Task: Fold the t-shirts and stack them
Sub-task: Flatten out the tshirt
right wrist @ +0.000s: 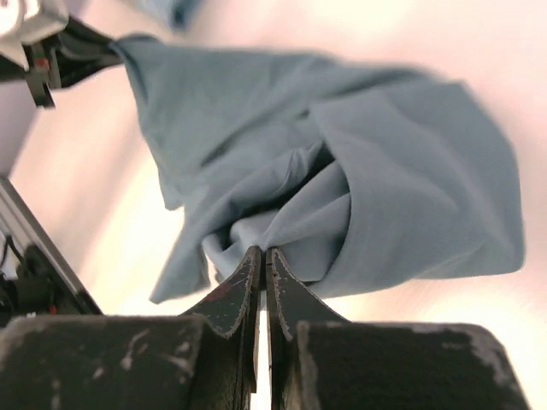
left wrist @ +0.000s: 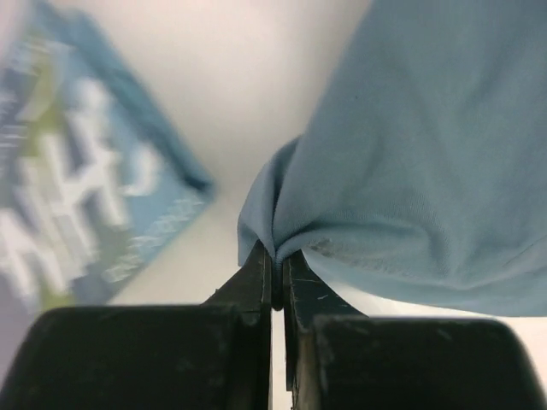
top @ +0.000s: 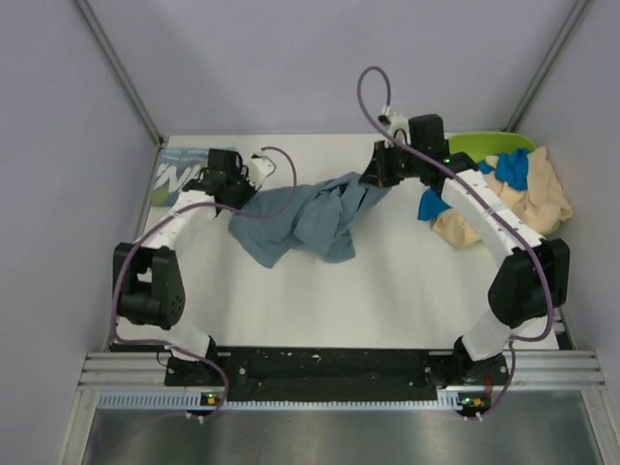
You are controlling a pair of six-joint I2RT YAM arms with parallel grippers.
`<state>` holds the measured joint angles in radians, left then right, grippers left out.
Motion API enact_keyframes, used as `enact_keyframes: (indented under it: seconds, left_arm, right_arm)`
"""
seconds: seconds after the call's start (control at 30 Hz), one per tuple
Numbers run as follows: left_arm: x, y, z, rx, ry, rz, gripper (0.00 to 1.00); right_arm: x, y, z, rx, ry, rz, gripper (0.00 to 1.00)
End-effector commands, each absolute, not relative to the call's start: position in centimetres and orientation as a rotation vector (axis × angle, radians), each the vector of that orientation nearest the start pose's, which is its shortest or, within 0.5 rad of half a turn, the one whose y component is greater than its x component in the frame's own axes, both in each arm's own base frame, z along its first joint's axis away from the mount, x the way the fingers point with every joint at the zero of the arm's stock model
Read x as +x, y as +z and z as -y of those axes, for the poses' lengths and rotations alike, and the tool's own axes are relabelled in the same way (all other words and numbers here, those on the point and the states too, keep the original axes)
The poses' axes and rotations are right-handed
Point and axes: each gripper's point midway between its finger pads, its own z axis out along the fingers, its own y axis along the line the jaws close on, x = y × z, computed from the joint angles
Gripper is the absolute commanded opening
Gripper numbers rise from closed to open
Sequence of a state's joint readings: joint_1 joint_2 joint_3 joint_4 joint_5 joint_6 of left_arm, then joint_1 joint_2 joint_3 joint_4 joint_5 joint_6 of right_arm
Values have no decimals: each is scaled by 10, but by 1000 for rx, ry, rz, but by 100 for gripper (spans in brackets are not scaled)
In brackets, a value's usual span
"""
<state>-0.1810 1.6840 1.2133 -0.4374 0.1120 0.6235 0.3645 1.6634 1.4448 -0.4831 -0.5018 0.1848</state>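
Note:
A dusty slate-blue t-shirt [top: 310, 221] hangs crumpled between my two grippers above the table's middle. My left gripper [top: 254, 186] is shut on its left edge; the pinched cloth [left wrist: 385, 171] shows in the left wrist view at the gripper [left wrist: 276, 256]. My right gripper [top: 373, 179] is shut on its right edge; the shirt [right wrist: 359, 179] sags below the gripper [right wrist: 263, 254]. A folded teal t-shirt with white letters [top: 177, 172] lies at the far left, also in the left wrist view [left wrist: 85, 188]. A bright blue shirt [top: 511, 167] and a cream-beige shirt [top: 542, 199] lie heaped at the far right.
A lime-green tub [top: 484, 143] stands at the back right behind the heap. The white table surface [top: 387, 291] spreads in front of the held shirt. Grey walls enclose the table on three sides.

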Motion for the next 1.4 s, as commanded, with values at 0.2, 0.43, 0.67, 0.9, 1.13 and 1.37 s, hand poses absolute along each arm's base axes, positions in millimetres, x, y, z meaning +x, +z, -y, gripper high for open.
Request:
enact_keyframes:
  seconds: [0.2,0.43,0.67,0.9,1.13,1.37]
  left_arm:
    - [391,396,29,683,353,-1810,0]
    - [332,483,-12,537,546,-1733,0]
    - [300,480,39,720,224,-1703,0]
    - [280,498,83,776,-21,-1601,0]
    - [270,524,139,909,-210,-1474,0]
    - [308,528,237,1094,-274,-1327,0]
  right_arm:
    - [358,446,-219,-525,796,-1666,0]
    - [381,448,-159,-354,522,-1672,0]
    - [454,419,-173,-347,509,-1748,0]
    - [569,368,-207,-233,651,-1843,33]
    - [530,305,-180,-283,500,-2017,54]
    - [463,294,-167,-293,511,-2070,57]
